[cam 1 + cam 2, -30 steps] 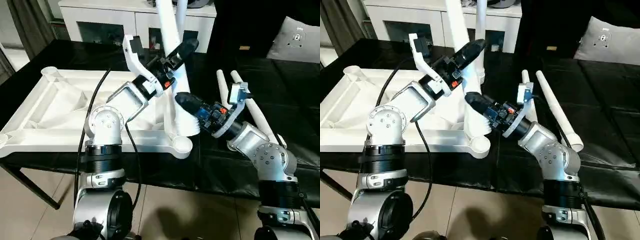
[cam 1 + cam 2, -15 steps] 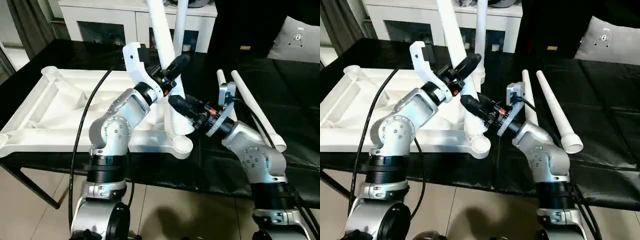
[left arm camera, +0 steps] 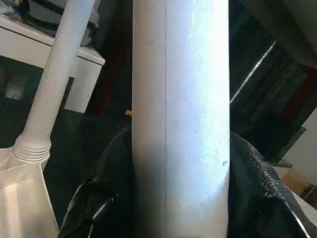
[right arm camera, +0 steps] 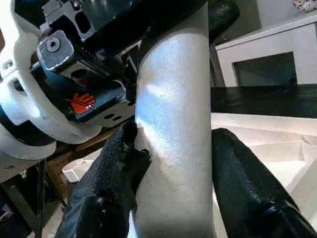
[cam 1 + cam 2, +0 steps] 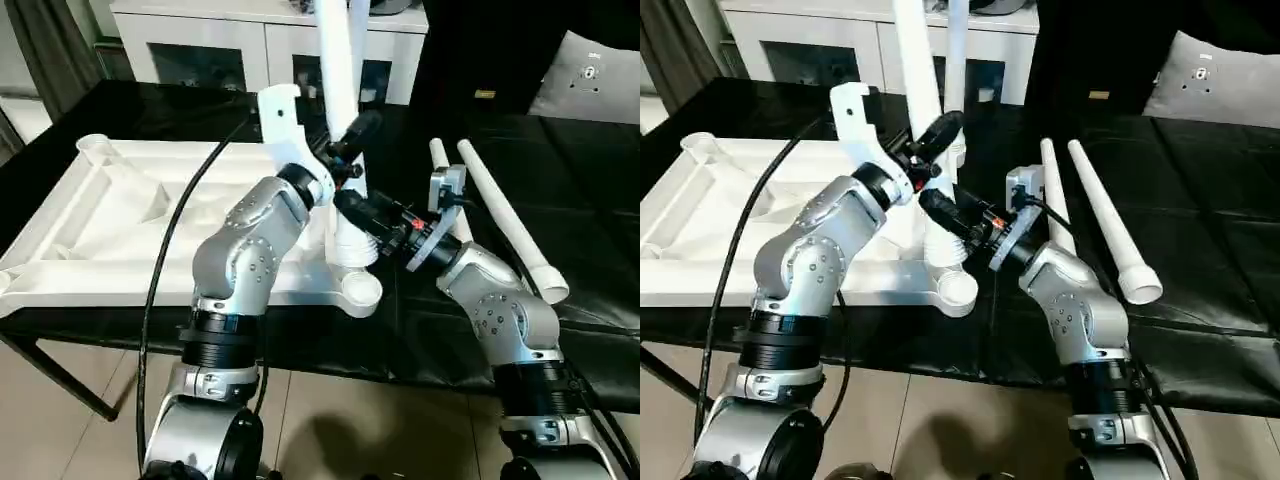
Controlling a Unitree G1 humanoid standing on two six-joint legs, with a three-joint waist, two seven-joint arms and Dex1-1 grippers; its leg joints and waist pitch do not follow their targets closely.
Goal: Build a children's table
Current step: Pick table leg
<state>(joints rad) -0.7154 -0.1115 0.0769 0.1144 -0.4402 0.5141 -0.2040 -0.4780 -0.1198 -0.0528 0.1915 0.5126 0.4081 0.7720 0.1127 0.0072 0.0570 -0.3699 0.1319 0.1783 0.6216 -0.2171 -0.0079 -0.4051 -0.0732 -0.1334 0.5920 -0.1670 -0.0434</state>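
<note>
The children's table top (image 5: 120,215) lies upside down on the black worktable, ribs up. One white leg (image 5: 338,90) is held nearly upright over its near right corner socket (image 5: 360,290). My left gripper (image 5: 350,135) is shut on that leg partway up, and black fingers (image 3: 111,193) hug both its sides. Just below, my right gripper (image 5: 350,205) is shut on the same leg (image 4: 173,124) near its base. A second leg (image 5: 956,60) stands behind it, its threaded foot (image 3: 32,146) set in the far corner socket. Two loose legs (image 5: 505,215) lie to the right.
A white cabinet (image 5: 230,45) stands behind the worktable and a grey cushion (image 5: 590,80) lies at the far right. A black cable (image 5: 160,280) hangs along my left arm. The worktable's front edge (image 5: 420,370) runs just past the table top, with tiled floor below.
My left gripper's fingers have closed around the held leg. The leg has swung from a leftward lean to nearly upright, and my left elbow has risen. My right gripper kept its hold.
</note>
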